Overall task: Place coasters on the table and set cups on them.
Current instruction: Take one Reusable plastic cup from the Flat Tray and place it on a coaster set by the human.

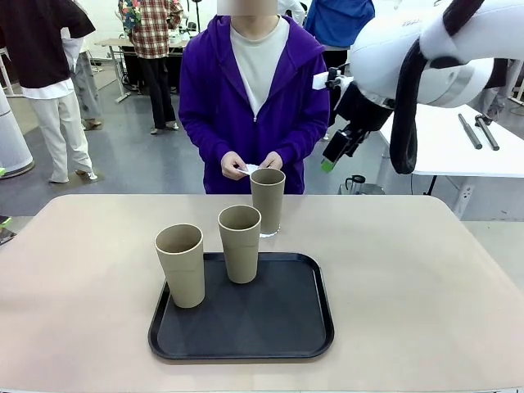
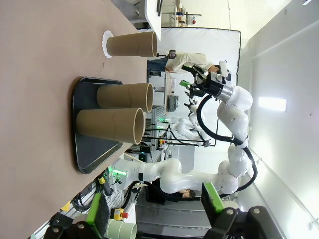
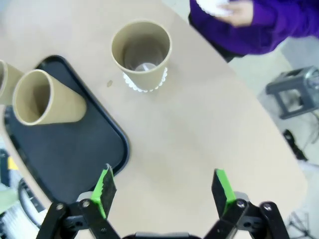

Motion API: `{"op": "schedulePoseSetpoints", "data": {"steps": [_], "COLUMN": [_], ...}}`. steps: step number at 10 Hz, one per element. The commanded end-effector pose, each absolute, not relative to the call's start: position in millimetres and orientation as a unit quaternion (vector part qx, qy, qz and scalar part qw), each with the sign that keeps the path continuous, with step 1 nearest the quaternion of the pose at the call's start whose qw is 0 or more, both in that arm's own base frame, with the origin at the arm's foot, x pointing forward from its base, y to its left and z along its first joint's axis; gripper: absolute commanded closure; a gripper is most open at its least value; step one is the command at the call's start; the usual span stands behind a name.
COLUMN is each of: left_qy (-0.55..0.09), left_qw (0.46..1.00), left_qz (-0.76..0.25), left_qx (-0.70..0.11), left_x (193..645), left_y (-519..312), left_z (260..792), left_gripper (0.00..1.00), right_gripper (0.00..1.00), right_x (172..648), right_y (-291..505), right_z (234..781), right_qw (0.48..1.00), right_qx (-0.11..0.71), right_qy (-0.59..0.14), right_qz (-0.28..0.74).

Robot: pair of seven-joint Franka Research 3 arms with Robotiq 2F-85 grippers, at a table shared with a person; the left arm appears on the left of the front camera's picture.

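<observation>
White, rounded right arm (image 1: 491, 33) looped with thick black cable (image 1: 403, 131); black right gripper (image 3: 162, 186) tipped with green pads (image 3: 105, 191). Wears a purple zip hoodie (image 1: 205, 98) over a pale tee (image 1: 258, 57).

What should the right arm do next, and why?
Probably lower the open right gripper toward the rear cup on the tray. One cup already stands on a coaster, two stand on the tray, and the person's hands hold the next coaster, not yet laid down.
</observation>
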State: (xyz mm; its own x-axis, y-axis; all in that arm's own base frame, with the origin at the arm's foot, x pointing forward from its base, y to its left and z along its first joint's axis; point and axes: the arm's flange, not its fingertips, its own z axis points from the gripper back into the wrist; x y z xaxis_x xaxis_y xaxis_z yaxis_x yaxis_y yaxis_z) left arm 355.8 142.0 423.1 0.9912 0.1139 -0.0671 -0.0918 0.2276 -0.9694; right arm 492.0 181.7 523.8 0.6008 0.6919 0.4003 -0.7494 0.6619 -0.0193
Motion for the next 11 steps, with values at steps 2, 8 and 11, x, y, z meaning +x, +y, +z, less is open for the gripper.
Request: {"op": "schedulePoseSetpoints", "data": {"steps": [2, 8, 11], "left_qy": [-0.014, -0.014, -0.014], "left_qw": [0.778, 0.778, 0.778], "left_qz": [0.065, 0.065, 0.065], "left_qx": [-0.625, -0.625, -0.625], "left_x": [355, 355, 355], "left_y": [141, 141, 141], "left_z": [426, 426, 426], "left_gripper": [0.00, 0.00, 0.00], "right_gripper": [0.00, 0.00, 0.00], "right_x": [464, 415, 413], "right_y": [76, -68, -127], "right_z": [539, 524, 525], "right_qw": [0.945, 0.908, 0.805], "right_qx": [0.063, 0.378, 0.565], "right_qy": [-0.196, -0.156, -0.176], "right_qz": [0.255, 0.093, 0.051]}}
